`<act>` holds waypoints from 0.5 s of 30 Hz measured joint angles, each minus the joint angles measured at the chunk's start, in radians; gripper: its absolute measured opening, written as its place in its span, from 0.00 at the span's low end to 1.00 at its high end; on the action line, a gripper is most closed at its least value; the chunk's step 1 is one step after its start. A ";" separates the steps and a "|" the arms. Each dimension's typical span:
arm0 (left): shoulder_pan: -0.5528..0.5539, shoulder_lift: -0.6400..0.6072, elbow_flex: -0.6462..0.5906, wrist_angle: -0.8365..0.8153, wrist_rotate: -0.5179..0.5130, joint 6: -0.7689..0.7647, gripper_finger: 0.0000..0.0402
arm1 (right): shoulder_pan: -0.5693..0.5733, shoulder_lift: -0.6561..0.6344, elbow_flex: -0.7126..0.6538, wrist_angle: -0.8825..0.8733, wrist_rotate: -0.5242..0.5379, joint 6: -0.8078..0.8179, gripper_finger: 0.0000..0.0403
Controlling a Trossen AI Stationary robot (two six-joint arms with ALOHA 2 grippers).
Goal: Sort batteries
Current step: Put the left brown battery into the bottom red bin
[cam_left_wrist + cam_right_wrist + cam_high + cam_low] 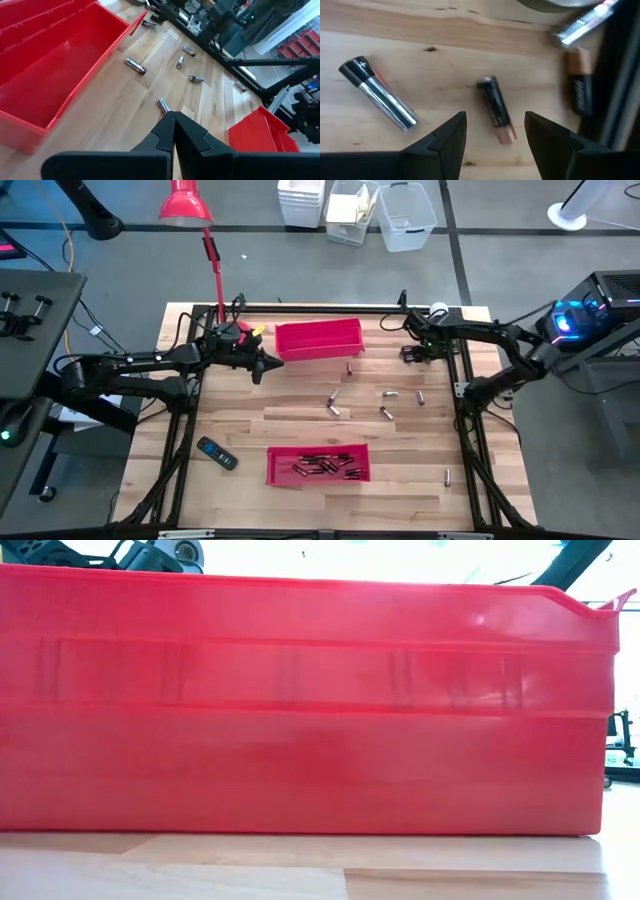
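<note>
Plus sign — silvery battery (377, 93)

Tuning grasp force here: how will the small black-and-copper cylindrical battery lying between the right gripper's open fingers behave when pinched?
The black-and-copper battery is a smooth cylinder lying on its side on the wooden table, so it probably rolls if nudged. It looks rigid. Its glossy casing may slip in the right gripper.

Black handset (216, 453) near the table's (400, 492) front-left edge; red lamp (186, 202) behind.

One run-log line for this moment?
left gripper shut, by far tray | right gripper open over black battery | near tray holds batteries | others loose on table
</note>
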 joint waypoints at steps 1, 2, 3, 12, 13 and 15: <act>0.000 0.000 0.000 0.000 -0.005 0.000 0.00 | 0.000 0.015 0.000 0.015 -0.002 -0.016 0.48; 0.000 0.000 0.000 0.000 -0.007 0.000 0.00 | 0.000 0.033 0.000 0.029 -0.004 -0.024 0.48; 0.000 0.000 0.000 0.000 -0.011 0.000 0.00 | 0.000 0.048 0.002 0.039 -0.004 -0.033 0.48; 0.000 0.000 0.000 0.000 -0.010 -0.017 0.00 | 0.021 0.115 0.010 0.046 -0.042 -0.153 0.15; 0.000 0.000 0.000 0.000 -0.010 -0.017 0.00 | 0.028 0.105 0.008 0.040 -0.036 -0.170 0.09; 0.000 0.000 0.000 0.000 -0.010 -0.011 0.00 | 0.040 0.078 0.003 0.025 -0.037 -0.178 0.08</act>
